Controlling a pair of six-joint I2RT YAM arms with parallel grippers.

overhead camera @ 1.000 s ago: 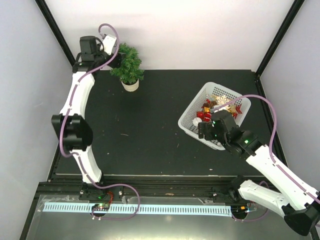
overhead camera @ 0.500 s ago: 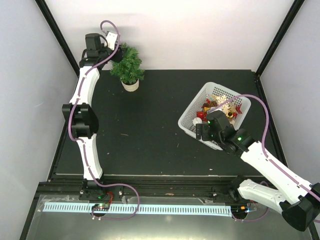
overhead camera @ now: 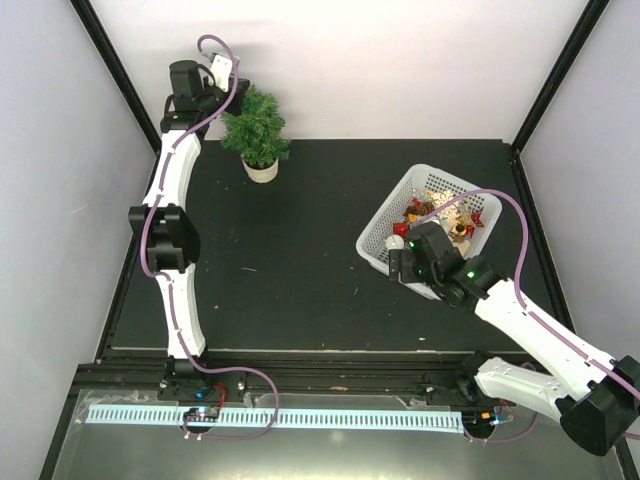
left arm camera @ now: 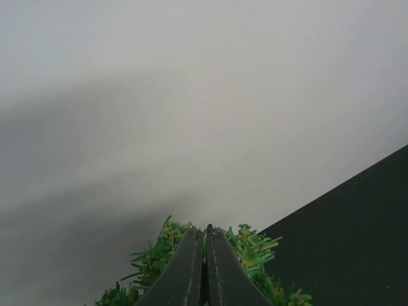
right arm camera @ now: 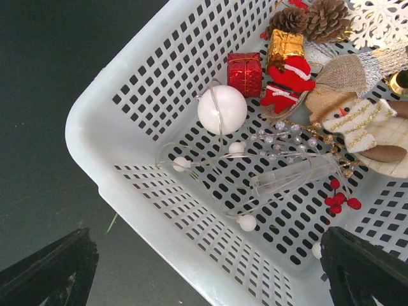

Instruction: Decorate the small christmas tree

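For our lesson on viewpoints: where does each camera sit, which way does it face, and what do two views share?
Top external: above and behind the robot, facing down at the table; both arms show, left gripper at the small christmas tree, right gripper by the white basket.
Left wrist: on the left arm, facing past its shut fingers to tree needles and wall.
Right wrist: facing down into the basket; open fingers at the lower corners.
Shared: tree in top and left wrist; basket in top and right wrist.
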